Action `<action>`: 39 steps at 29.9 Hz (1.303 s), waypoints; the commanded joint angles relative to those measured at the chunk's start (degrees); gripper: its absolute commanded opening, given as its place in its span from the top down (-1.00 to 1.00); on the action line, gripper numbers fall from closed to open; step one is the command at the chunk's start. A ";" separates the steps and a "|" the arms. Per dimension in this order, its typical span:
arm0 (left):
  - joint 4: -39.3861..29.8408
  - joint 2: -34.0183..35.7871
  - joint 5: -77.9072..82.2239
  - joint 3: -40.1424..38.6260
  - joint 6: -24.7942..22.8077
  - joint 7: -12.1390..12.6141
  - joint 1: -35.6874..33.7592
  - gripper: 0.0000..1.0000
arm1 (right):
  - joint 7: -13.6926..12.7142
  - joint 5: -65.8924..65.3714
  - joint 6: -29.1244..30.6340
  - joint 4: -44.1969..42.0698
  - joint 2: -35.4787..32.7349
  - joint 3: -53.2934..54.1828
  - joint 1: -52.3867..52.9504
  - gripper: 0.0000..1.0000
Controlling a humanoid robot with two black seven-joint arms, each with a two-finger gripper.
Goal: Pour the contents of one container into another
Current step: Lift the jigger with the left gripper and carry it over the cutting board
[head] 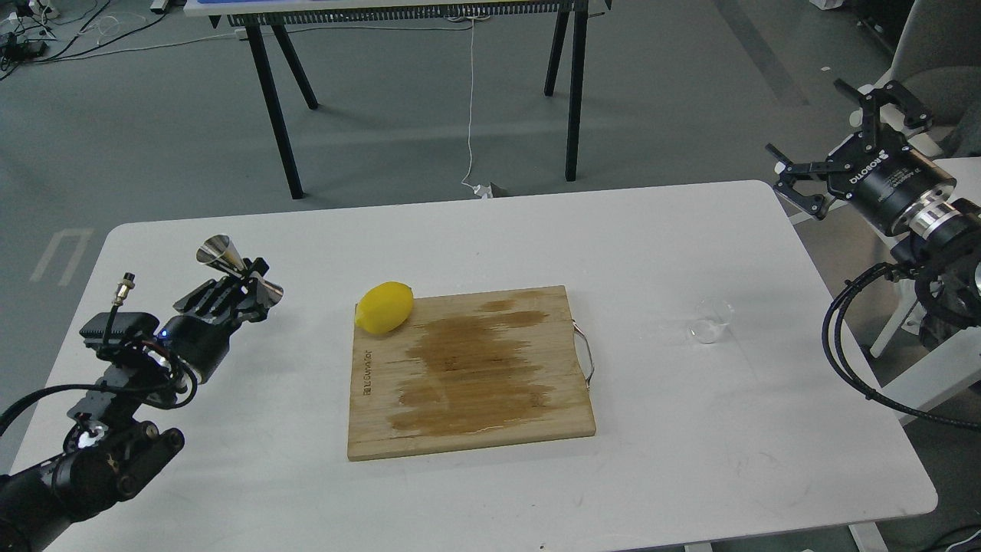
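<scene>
While the small clear glass cup (713, 320) stands upright and alone on the white table (230, 475) at the right of the frame, nothing has been poured yet, as far as you can judge. You cannot tell from here whether it holds any liquid; the glass is too faint against the tabletop.

Your small shiny steel hourglass jigger (239, 270) is at the left of the frame, tilted on its side and clamped at its waist by the left gripper (244, 290), lifted above the table.

The right gripper (843, 134), at the upper right of the frame, has its fingers spread wide and holds nothing; it hangs well apart from the cup.

Between the two lie the wooden cutting board (467, 376), darkly stained as if wet, and a yellow lemon (385, 307) on its upper left corner.

You have one vessel in hand. Left to do: grasp the cup, bring the two together, and pour.
</scene>
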 commanded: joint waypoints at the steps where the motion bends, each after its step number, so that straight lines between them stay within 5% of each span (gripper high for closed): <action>1: -4.31 0.06 1.90 0.29 0.00 0.00 -4.21 0.93 | -0.24 0.00 0.00 -2.00 0.11 -0.05 0.52 -0.98; 6: -8.71 -1.69 11.56 3.89 0.00 0.00 -7.47 0.93 | -0.41 -0.09 0.00 -3.85 0.02 -0.84 1.75 -0.98; 16: -6.18 -13.47 30.38 5.29 0.00 0.00 -6.60 0.92 | -1.65 -0.09 0.00 -5.52 0.11 -1.28 3.25 -0.98; 39: 5.69 -21.12 30.92 8.64 0.00 0.00 -2.03 0.85 | -1.65 -0.09 0.00 -8.16 1.87 -1.11 -3.69 -0.98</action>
